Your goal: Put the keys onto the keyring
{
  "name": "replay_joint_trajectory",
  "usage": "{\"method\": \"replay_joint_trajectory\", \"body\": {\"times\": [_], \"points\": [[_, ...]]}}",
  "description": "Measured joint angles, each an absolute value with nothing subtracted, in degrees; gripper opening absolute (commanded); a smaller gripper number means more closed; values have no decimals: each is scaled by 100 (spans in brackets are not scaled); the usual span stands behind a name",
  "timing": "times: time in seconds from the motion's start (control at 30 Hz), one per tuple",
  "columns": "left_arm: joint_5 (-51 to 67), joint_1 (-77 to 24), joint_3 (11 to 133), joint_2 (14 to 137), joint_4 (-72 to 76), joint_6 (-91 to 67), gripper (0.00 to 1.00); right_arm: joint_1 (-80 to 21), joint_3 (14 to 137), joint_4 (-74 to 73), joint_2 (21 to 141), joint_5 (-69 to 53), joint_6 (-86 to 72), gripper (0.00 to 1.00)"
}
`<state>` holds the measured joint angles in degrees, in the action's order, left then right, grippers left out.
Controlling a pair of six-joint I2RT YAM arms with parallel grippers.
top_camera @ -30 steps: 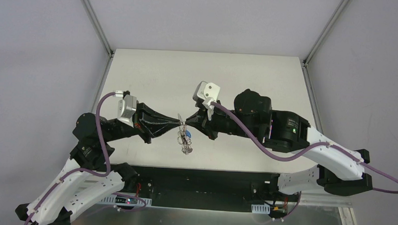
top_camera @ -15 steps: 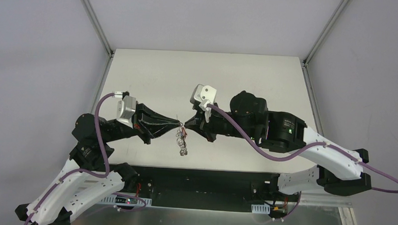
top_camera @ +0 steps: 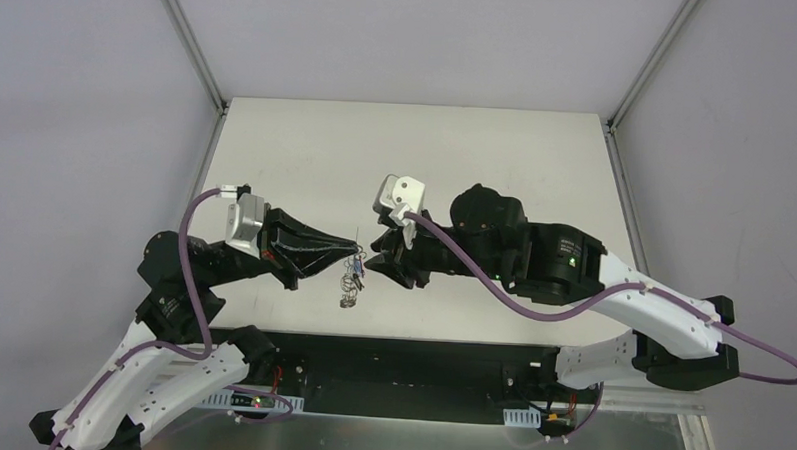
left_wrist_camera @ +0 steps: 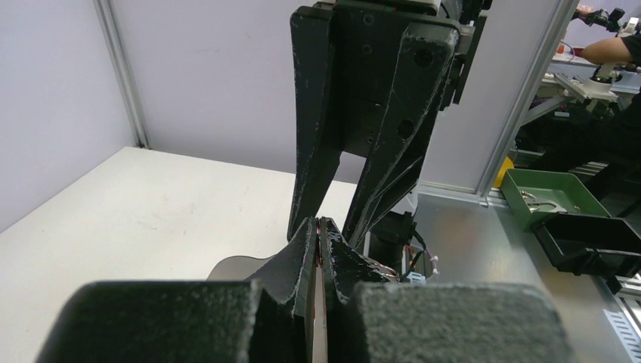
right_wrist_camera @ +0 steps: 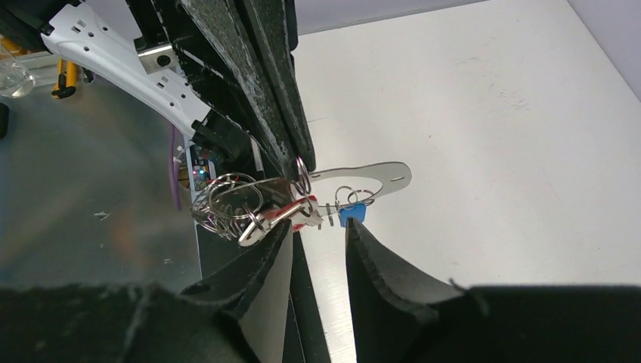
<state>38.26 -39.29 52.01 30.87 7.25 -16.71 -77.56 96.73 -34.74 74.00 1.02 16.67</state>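
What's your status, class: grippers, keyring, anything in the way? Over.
Left gripper shut on keyring. Right gripper open beside it. Blue key dangles at its tips. Nothing in the way.

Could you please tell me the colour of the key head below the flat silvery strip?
Bright blue key head, clearest in the right wrist view.

The left arm (top_camera: 188, 278) reaches rightward, left jaws pinched tight together; the right arm (top_camera: 533, 260) stretches leftward facing it, right jaws slightly parted, tips nearly meeting
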Motion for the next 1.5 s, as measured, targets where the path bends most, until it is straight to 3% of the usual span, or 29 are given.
{"method": "replay_joint_trajectory", "body": {"times": [0.7,1.5], "points": [[4060,-3929,5201,3046,1173,-2097,0,-7644,10191,-3999,7415,-1229,2320,37],[4303,-3929,5199,3046,1306,-2322,0,-7544,10521,-3804,7765,-1441,2279,31]]}}
